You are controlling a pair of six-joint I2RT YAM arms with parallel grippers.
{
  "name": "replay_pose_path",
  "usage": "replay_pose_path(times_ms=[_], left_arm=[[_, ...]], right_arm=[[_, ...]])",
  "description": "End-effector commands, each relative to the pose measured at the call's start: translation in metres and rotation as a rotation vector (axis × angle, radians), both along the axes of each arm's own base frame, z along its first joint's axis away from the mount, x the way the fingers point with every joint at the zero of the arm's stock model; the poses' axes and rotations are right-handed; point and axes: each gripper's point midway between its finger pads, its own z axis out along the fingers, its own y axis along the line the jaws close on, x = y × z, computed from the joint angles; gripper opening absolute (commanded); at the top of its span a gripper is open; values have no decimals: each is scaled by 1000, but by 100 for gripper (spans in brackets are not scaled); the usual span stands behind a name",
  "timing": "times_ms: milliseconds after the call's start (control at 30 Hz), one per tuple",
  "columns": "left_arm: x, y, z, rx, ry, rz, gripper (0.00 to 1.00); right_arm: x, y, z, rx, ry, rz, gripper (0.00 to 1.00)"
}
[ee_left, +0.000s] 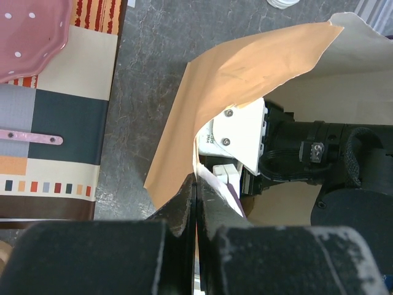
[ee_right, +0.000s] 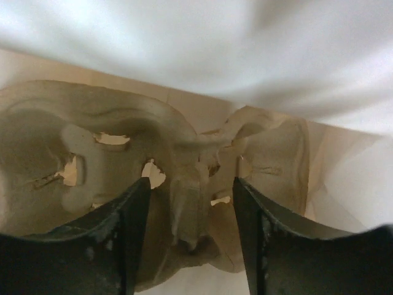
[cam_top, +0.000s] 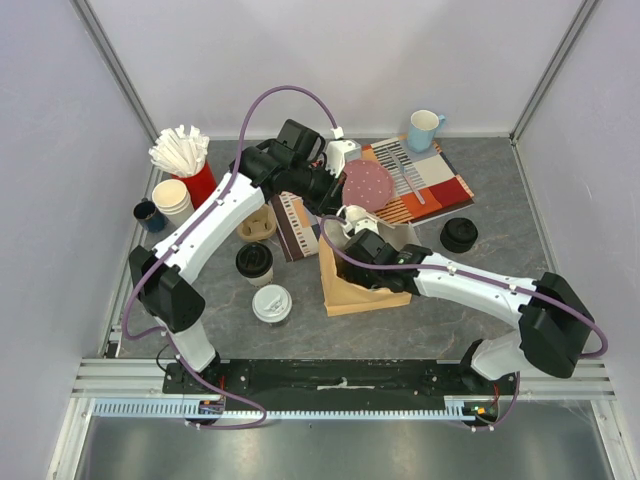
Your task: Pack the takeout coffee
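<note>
Two takeout coffee cups stand on the table left of the bag: a cream one with a black lid (cam_top: 254,262) and a dark one with a white lid (cam_top: 271,305). My left gripper (ee_left: 196,181) is shut on the upper edge of the brown paper bag (ee_left: 233,74), holding its mouth open. My right gripper (ee_right: 191,184) reaches inside the bag (cam_top: 350,292). It is open over a moulded pulp cup carrier (ee_right: 184,141) at the bag's bottom. The carrier's centre ridge lies between the fingers, and neither finger touches it.
At the left stand a red holder of white stirrers (cam_top: 185,155), stacked spare cups (cam_top: 173,198) and a dark mug (cam_top: 150,215). Another pulp carrier (cam_top: 258,225), a pink plate (cam_top: 368,185), a striped mat (cam_top: 435,185), a blue mug (cam_top: 424,128) and a black lid (cam_top: 459,234) lie behind.
</note>
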Motion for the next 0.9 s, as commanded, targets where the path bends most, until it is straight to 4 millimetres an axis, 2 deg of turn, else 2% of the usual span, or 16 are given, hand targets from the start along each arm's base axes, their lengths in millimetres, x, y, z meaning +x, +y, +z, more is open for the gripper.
replay_pose_path(times_ms=[0, 33, 100, 267, 367, 733, 867], left_arm=[[-9, 1, 31, -70, -93, -69, 2], [-10, 1, 29, -64, -89, -72, 2], [-11, 3, 26, -55, -89, -79, 2], [-13, 8, 15, -23, -90, -88, 2], [-15, 10, 13, -13, -103, -106, 2], [-16, 13, 10, 20, -138, -127, 2], [-13, 14, 10, 31, -152, -124, 2]], right_arm=[[-23, -21, -23, -67, 139, -56, 73], [-22, -19, -18, -59, 133, -45, 88], [-20, -12, -4, -24, 111, -35, 98], [-13, 1, 39, 42, 44, -12, 98], [-11, 6, 57, 73, 8, 0, 98], [1, 7, 92, 92, -67, -7, 98], [-1, 4, 105, 100, -80, -3, 98]])
